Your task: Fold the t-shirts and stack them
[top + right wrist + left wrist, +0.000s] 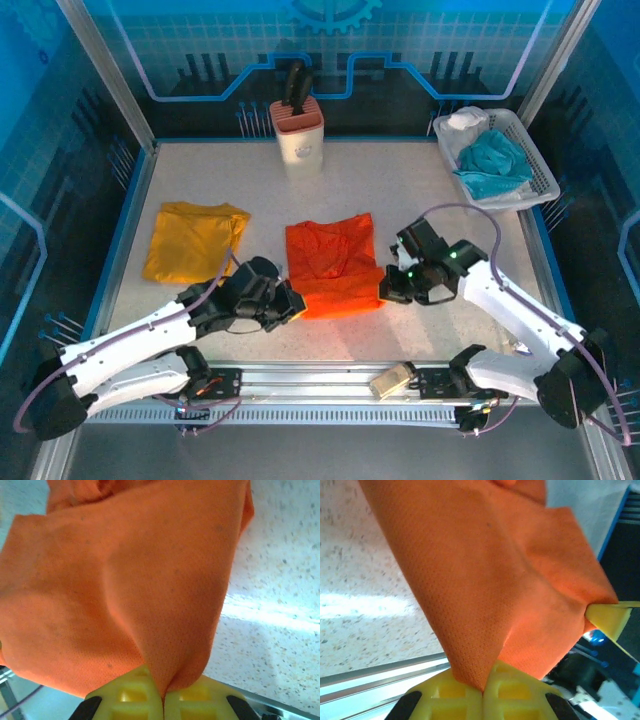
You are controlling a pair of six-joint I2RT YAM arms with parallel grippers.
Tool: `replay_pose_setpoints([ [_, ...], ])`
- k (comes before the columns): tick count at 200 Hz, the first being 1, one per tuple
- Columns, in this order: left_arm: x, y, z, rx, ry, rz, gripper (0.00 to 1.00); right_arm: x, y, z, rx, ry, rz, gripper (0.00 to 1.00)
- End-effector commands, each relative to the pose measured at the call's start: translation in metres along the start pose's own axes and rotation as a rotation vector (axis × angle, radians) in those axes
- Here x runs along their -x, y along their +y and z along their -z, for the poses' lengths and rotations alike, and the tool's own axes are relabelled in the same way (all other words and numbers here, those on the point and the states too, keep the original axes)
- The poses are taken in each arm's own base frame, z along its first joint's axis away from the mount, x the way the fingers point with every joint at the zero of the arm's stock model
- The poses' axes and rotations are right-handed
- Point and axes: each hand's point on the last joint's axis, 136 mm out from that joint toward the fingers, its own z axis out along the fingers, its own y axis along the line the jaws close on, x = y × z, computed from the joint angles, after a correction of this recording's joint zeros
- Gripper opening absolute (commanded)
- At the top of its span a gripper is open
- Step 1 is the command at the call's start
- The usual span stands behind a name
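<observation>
T-shirts: two on the bench [400, 190], counted. One orange t-shirt [333, 265] in the middle, nearer the near edge than the far one, roughly squared up but wrinkled. One mustard t-shirt [193, 240] over by the left edge, bunched into a rough rectangle, apart from the orange one and clear of both sets of jaws.

Two arms, both busy with the orange one. Left arm [130, 350] reaching in from the near left corner, left jaws pressed together on the shirt's near left corner. Seen from the left wrist camera: a point of orange cloth nipped tight between the two yellow pads [455, 697], fabric fanning up and away from the pinch, speckled bench alongside. Right arm [510, 310] coming in from the near right corner, right jaws doing the same on the shirt's near right corner. From the right wrist camera: jaws squeezed shut on a tuck of orange cloth, yellow pads [130, 697] on either side of it.

Other stuff: one white basket [540, 175] at the far right corner, with one teal cloth [495, 160] and one white cloth [468, 120] bundled inside. One knife block [298, 135] at the middle of the far edge, dark handles poking out the top.
</observation>
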Motion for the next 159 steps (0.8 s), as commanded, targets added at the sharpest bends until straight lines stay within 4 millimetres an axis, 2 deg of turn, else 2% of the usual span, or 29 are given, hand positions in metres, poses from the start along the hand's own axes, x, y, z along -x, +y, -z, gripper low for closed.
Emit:
replay_pose_setpoints([
  [1,0.014,-0.001,0.009,0.019,-0.016,0.058,0.00,0.014,0.014,0.011,0.021,0.022,0.024,0.00],
  [20,0.026,-0.005,0.007,0.008,-0.010,0.083,0.00,0.031,0.022,0.012,0.038,0.020,0.029,0.00],
  [46,0.042,-0.005,0.001,0.002,-0.005,0.125,0.00,0.051,0.029,0.004,0.083,0.029,0.000,0.00],
  [116,0.091,-0.026,-0.002,-0.034,-0.016,0.131,0.00,0.087,0.034,-0.020,0.135,0.060,-0.045,0.00],
  [159,0.126,-0.017,-0.017,-0.044,-0.022,0.177,0.00,0.124,0.031,-0.036,0.190,0.061,-0.085,0.00],
])
